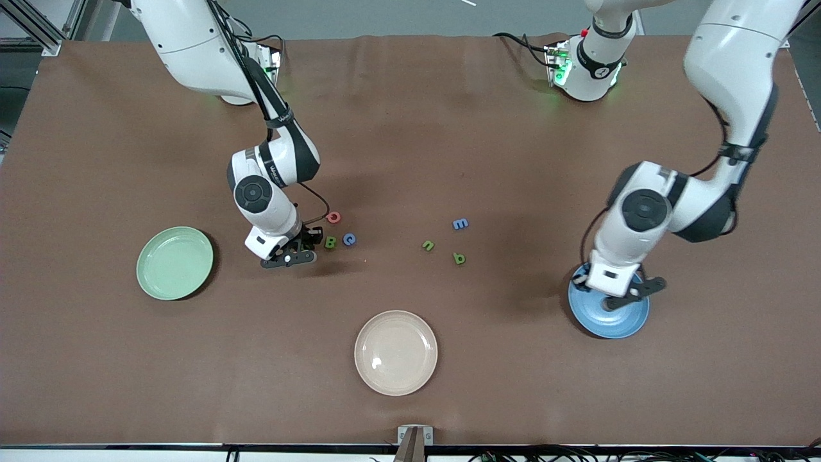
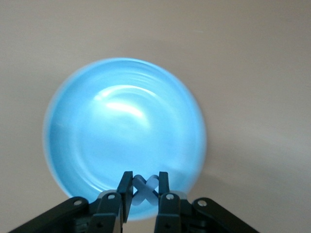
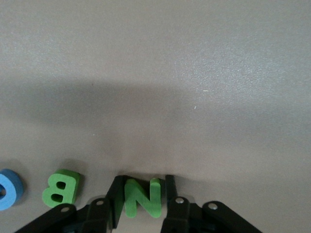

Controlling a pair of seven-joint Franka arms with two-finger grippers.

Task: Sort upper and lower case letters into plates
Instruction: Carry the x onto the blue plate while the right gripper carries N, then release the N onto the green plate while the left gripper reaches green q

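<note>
Three round plates lie on the brown table (image 1: 410, 128). The pale green plate (image 1: 174, 262) sits toward the right arm's end, the blue plate (image 1: 609, 314) toward the left arm's end, and the cream plate (image 1: 396, 352) lies between them, nearest to the front camera. The green and cream plates hold nothing.

Eight foam letters can be counted in all. Six lie loose on the table in two groups of three. Just beside the right claw are a red letter (image 1: 333, 217), a green B (image 1: 330, 242) and a blue letter (image 1: 349, 239), close together. Nearer the middle of the table, and a little apart from one another, are a blue m (image 1: 460, 224), a green n (image 1: 428, 245) and a green b (image 1: 458, 258).

The right claw (image 3: 143, 196) is down at the table beside that first group, its fingers pressed narrow against both sides of a green N (image 3: 142, 198); the green B lies just beside it.

The left claw (image 2: 144, 189) hangs over the blue plate, above the rim, its fingers clamped narrow on a pale blue X (image 2: 144, 188). Nothing shows in the blue plate itself.
</note>
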